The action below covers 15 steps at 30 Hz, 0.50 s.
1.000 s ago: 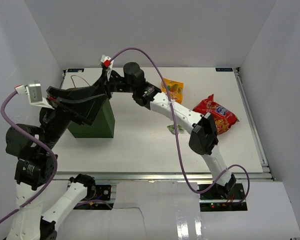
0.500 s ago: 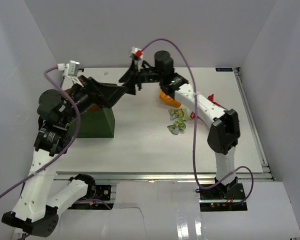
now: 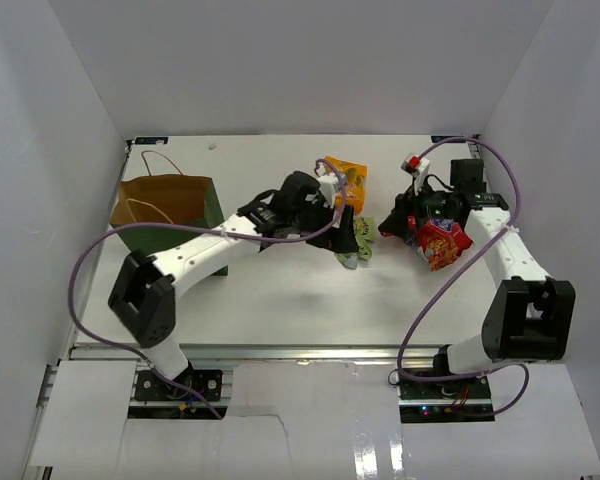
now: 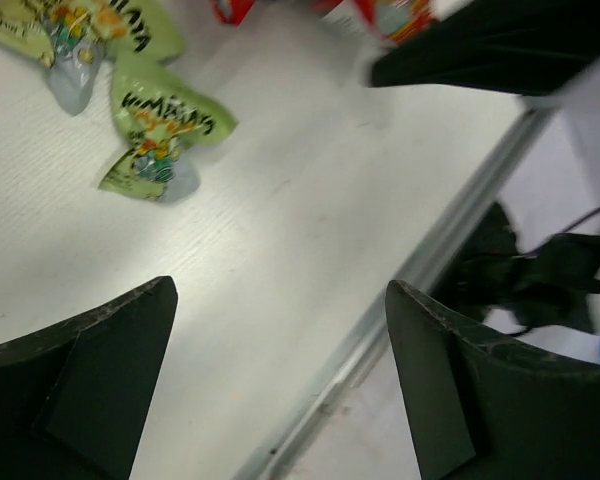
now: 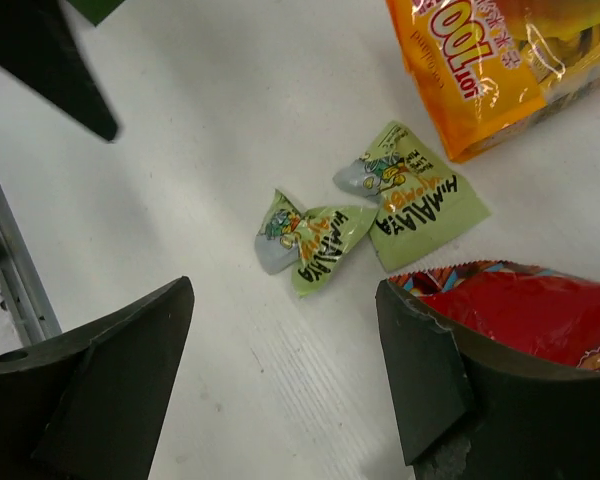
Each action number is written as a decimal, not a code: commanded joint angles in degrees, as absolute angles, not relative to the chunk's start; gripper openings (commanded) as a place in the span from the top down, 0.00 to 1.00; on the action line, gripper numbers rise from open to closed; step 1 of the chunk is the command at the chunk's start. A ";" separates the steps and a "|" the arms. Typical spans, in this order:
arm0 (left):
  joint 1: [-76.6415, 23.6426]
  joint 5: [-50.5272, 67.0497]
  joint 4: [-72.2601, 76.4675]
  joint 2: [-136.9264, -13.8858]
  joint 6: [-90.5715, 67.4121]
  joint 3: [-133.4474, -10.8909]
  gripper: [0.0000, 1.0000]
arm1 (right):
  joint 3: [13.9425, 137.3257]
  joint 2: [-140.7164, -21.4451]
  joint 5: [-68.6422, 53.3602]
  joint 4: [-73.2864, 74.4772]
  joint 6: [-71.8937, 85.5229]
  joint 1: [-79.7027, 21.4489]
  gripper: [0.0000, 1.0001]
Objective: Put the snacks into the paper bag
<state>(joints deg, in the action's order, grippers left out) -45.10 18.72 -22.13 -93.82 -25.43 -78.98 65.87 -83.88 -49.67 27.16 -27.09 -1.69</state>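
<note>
The paper bag (image 3: 165, 205), dark green outside and brown inside, stands open at the table's left. Of the snacks, an orange-yellow pouch (image 3: 346, 178) lies mid-table at the back. Two small green sachets (image 5: 310, 240) (image 5: 420, 200) lie just in front of it, and the red chip bag (image 3: 440, 242) lies to the right. My left gripper (image 3: 345, 232) hangs open over the sachets (image 4: 165, 140), nothing between its fingers. My right gripper (image 5: 282, 290) is open too, well above the table. Its right finger stands at the edge of the red chip bag (image 5: 520, 310).
The two grippers are close together mid-table. A black left finger (image 5: 50, 60) shows in the right wrist view. The table's metal front rail (image 4: 380, 330) runs under the left gripper's view. White walls enclose the table (image 3: 280, 290) on three sides.
Both arms left the paper bag. The left gripper swung right to the green sachets; the right one drew back to the red chip bag and opened wider.
</note>
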 commanded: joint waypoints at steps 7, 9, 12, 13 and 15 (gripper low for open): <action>-48.16 12.31 -22.94 -110.82 -4.31 -87.71 0.04 | 63.89 -78.31 -51.76 31.82 -36.65 2.81 0.20; -48.60 11.34 -21.63 -113.19 -2.47 -88.41 0.04 | 64.68 -79.01 -51.94 31.82 -36.65 3.25 0.20; -49.74 10.11 -19.96 -115.83 -0.27 -88.94 0.05 | 65.39 -80.06 -52.82 31.90 -36.56 3.69 0.20; -50.18 9.41 -19.86 -116.54 -0.18 -89.38 0.05 | 65.48 -80.33 -53.26 31.90 -36.48 3.87 0.20; -50.97 7.31 -19.78 -118.03 1.56 -91.13 0.06 | 65.57 -80.77 -53.70 31.90 -36.12 4.04 0.20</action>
<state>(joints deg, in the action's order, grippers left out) -49.54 10.59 -22.22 -117.78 -3.11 -87.59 63.20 -80.27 -51.20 31.59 -35.29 3.70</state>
